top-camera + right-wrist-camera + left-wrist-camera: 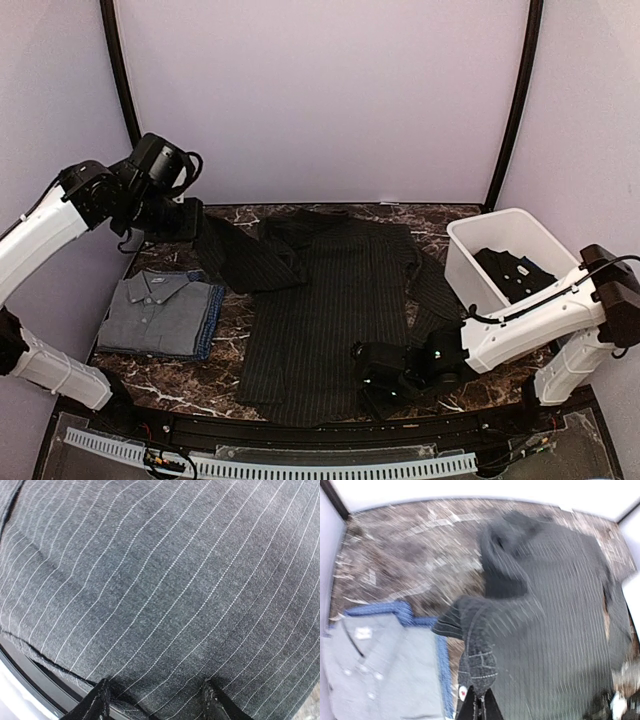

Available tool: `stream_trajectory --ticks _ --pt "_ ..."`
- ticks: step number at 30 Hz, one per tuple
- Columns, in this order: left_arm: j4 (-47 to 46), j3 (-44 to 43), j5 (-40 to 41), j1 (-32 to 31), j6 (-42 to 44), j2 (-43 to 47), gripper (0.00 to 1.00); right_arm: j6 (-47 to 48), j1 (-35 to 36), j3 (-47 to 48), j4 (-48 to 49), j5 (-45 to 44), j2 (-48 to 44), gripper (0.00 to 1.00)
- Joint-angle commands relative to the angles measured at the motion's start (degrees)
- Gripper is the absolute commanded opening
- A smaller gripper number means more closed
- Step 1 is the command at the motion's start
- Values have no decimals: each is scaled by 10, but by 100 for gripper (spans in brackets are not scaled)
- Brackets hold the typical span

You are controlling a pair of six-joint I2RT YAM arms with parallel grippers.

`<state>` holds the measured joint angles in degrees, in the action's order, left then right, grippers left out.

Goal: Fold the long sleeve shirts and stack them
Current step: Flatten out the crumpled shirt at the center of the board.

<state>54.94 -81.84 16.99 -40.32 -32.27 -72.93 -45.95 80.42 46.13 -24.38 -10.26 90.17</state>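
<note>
Got charcoal pinstriped cloth shirt (320,310) spread flat in the middle of dark marble-pattern table (170,378), collar toward the back wall, hem along the near edge

Seeing left gripper (190,222) raised off the table at back left, fingers pinched together on the end of the shirt's sleeve (240,260); sleeve stretched in a diagonal from the shoulder up to the jaws

Same from the left wrist view: stitched cuff (477,655) hanging right at the closed tips, rest of the shirt lying on the table beyond. Blurred frame, no finer detail

Seeing right gripper (372,380) low over the lower right part of the shirt, just inside the hem. Fingers (97,702) spread apart, pinstriped cloth lying between the tips, not gripped. Can't tell whether tips touch the cloth or sit just above it

At left: folded plain grey collared shirt (155,310) stacked on folded blue shirt (212,322), just beside the spread shirt's left edge

At right: white rectangular plastic tub (510,218) with another dark shirt (515,272) crumpled inside
</note>
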Motion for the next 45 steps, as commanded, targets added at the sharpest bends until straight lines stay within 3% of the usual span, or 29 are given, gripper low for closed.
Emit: stream_trajectory --ticks 1,7,15,21,30,45 --pt "6 -58 32 77 67 -14 0 -13 7 -12 -68 9 -22 60" --pt "-50 -165 22 227 119 -47 0 -14 7 3 -67 6 -13 60" --pt "-89 -247 -47 332 137 -133 0 12 -2 77 -87 -23 -4 60" --pt "-104 -292 -85 353 146 -192 0 57 -22 156 -59 -14 31 60" --pt "-104 -339 -118 382 143 -250 0 113 -25 299 6 45 170 60" --pt "-107 -365 -146 416 131 -290 0 69 -55 287 127 180 238 54"
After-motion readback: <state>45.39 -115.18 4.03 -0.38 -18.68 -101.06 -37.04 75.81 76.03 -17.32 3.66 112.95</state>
